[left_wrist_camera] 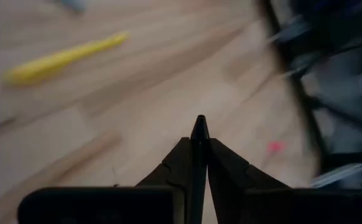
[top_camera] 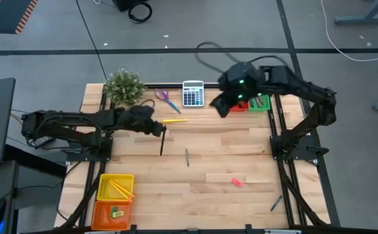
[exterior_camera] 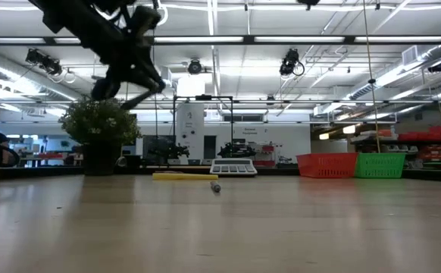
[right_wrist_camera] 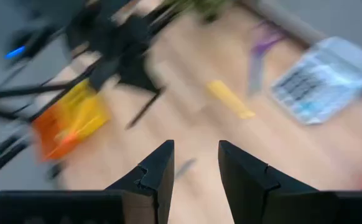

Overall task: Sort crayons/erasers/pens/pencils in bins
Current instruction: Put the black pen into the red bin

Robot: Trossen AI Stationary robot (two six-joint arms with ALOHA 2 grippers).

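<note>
With its left claw (top_camera: 158,130) clamped on one black pen (top_camera: 162,144), right claw (right_wrist_camera: 194,163) parted, empty, four bins

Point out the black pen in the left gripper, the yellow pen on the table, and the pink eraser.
black pen (top_camera: 162,143): high view, middle of its dark shaft below the gripper.
yellow pen (top_camera: 175,120): high view, middle of its barrel.
pink eraser (top_camera: 236,182): high view, centre of the block.

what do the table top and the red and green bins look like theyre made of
Table top: looks like pale wood, matte, with plank seams and grain visible from above. Red bin and green bin: probably plastic mesh, given the fine lattice walls and saturated colour.
</note>
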